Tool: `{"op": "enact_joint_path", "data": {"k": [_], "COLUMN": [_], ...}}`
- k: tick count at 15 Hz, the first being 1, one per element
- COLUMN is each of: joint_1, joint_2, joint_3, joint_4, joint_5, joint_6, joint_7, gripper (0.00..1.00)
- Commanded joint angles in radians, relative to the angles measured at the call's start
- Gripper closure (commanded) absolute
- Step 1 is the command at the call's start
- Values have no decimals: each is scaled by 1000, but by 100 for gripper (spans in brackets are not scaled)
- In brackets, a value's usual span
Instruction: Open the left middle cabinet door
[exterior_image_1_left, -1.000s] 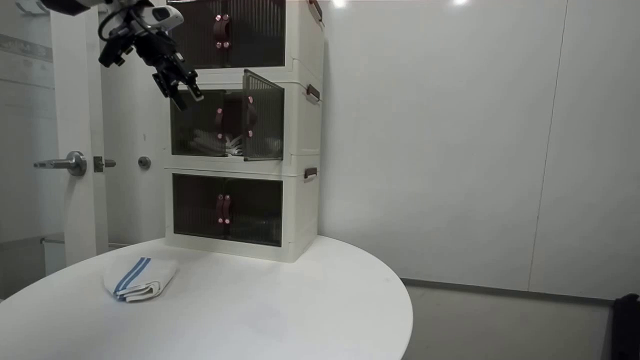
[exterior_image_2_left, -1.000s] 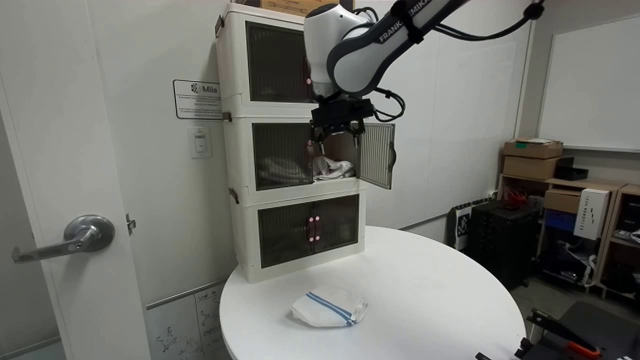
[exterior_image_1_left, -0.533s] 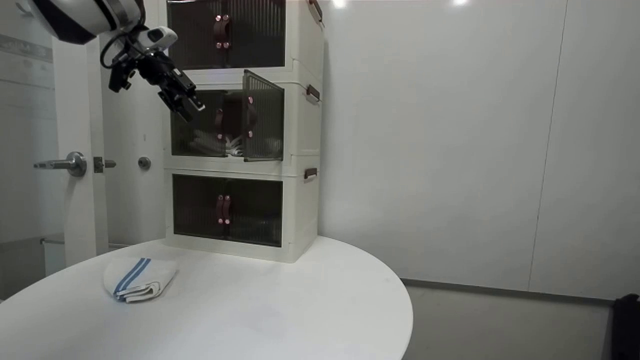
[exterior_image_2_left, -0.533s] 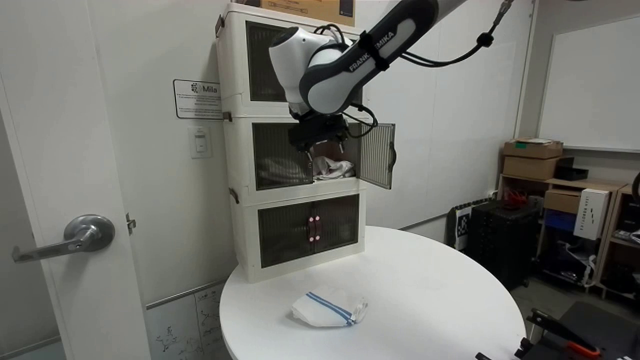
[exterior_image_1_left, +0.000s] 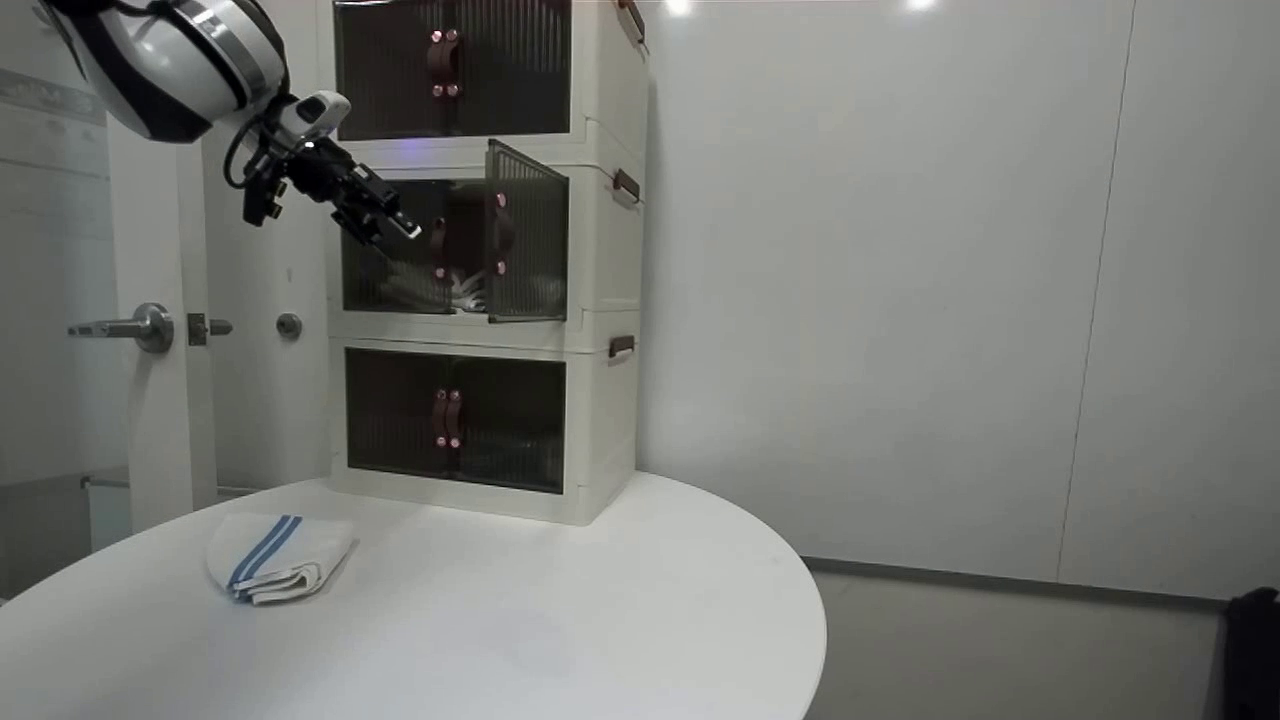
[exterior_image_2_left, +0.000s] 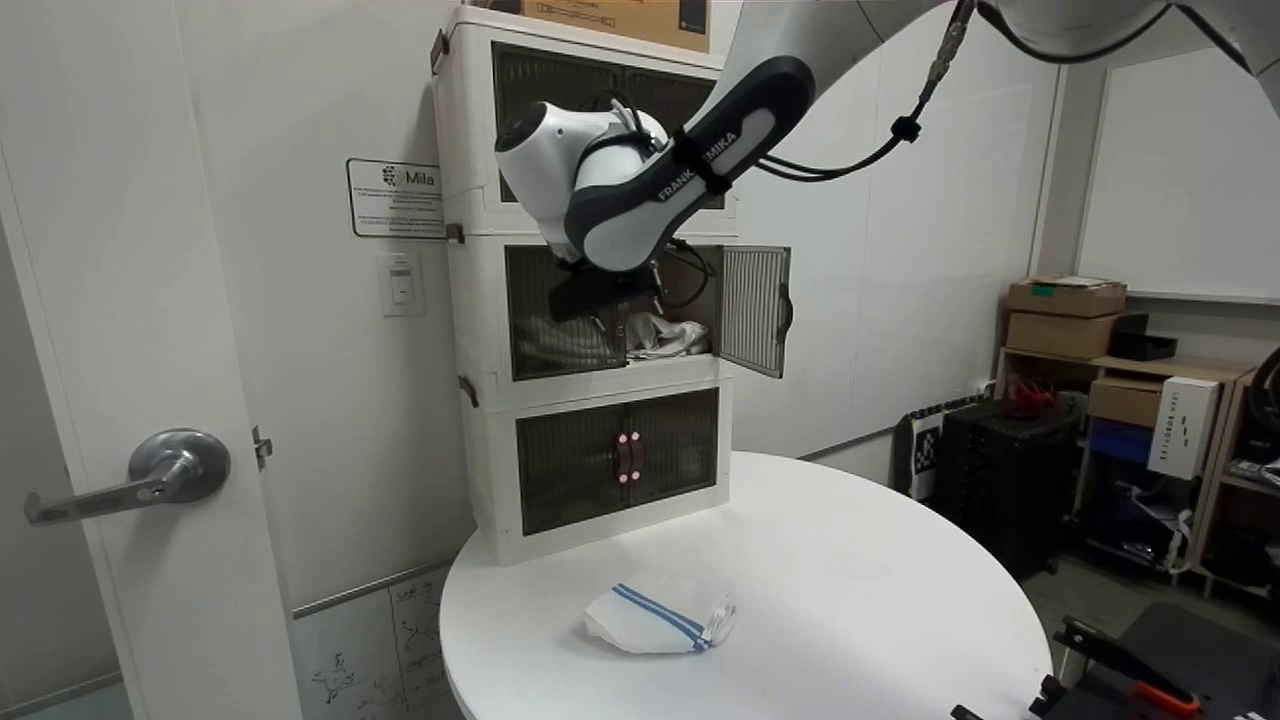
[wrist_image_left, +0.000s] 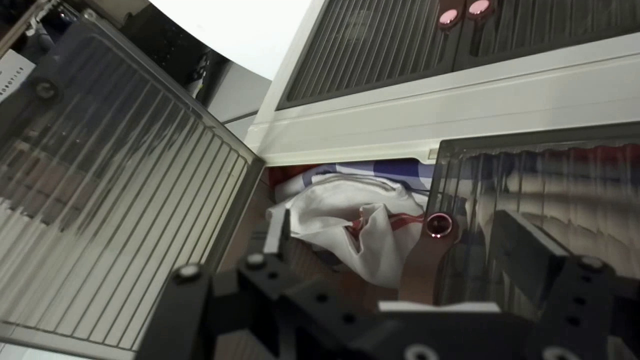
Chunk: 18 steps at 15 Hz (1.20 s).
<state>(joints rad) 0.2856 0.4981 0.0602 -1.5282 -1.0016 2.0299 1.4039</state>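
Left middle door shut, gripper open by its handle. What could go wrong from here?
Missed grip: the fingers flank the handle in the wrist view, but it is narrow and they may slip off.
Pushing: one finger overlaps the left middle door there and might press it instead of pulling.
Snag: the white cloth shows in the opening beside the handle and could catch the other finger.

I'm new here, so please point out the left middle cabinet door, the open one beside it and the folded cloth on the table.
Left middle cabinet door (exterior_image_2_left: 555, 346): in an exterior view, panel's lower half.
Open cabinet door (wrist_image_left: 127, 205): wrist view, ribbed panel's middle.
Folded cloth (exterior_image_1_left: 286, 556): in an exterior view, top.
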Motion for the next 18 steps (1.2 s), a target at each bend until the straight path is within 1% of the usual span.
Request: {"op": "enact_joint_path", "data": {"k": [1,5,9,18], "joint_1": [29,25,19,0], "joint_2": [64,89,101,112], "joint_3": [-38,-49,-47,-64], "joint_4": [85,111,120,93], "joint_5": [-74,-126,-167,-222], "joint_6": [-50,-57,-42,-39], "joint_7": [69,127,169,253], "gripper": [0,0,0,0]}}
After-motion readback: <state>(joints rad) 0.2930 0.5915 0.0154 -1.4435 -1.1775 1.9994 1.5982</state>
